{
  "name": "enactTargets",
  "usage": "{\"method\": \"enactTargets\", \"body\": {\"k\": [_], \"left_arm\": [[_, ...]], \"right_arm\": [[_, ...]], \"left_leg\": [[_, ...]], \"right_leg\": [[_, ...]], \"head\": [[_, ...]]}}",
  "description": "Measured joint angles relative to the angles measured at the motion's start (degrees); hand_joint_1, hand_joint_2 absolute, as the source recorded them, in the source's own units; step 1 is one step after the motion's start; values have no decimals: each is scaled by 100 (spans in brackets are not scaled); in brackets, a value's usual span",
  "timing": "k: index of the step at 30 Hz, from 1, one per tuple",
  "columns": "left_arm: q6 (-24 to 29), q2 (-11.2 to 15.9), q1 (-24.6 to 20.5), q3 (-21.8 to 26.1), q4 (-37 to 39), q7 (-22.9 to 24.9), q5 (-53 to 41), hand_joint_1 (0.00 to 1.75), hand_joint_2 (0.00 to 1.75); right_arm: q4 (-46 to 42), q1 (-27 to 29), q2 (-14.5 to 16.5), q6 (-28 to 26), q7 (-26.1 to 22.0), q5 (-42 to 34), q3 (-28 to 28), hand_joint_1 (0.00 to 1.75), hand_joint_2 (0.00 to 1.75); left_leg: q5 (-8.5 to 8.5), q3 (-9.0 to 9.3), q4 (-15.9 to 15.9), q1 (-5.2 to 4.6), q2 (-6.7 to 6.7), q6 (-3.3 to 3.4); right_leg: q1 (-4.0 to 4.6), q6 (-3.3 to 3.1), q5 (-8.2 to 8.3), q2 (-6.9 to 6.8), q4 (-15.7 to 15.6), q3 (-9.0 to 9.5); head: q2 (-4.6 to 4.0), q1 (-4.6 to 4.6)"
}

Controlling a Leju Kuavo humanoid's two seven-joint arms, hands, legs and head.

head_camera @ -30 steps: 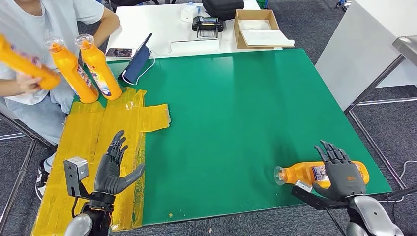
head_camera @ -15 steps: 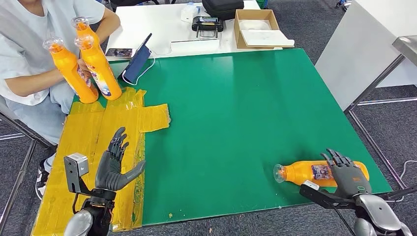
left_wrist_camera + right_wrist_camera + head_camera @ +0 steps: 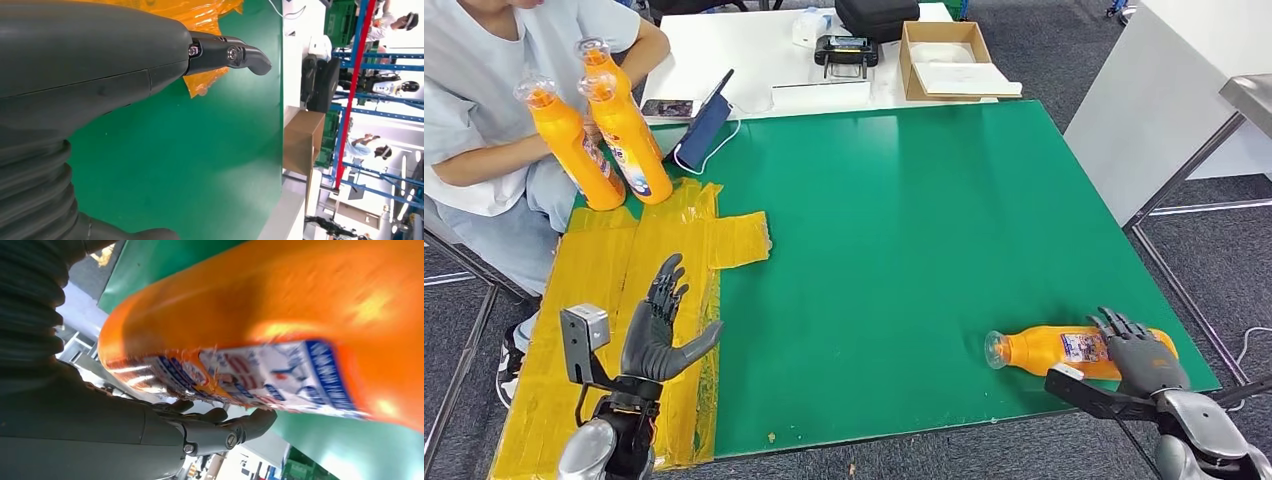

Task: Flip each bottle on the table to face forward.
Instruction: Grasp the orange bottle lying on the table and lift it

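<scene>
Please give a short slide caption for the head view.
Right hand on a lying orange bottle; left hand open.

Four orange bottles in all: three stand upright at the green mat's far left corner, one lies at its near right corner. Two robot hands, one cardboard box, one person.

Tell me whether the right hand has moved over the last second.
Yes. The right hand has come down, lying over the fallen orange bottle.
</scene>
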Motion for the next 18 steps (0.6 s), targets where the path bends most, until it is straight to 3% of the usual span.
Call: {"method": "enactTargets", "body": {"k": [18], "left_arm": [[-10,0,-77,-1,131,50,-18,0,175]], "right_arm": [[416,-261,-34,19,190,138,62,0,175]], "left_leg": [[-22,60,0,-1,3,6]], "right_leg": [[0,4,-19,1,-7,13]], "head": [[0,1]]}}
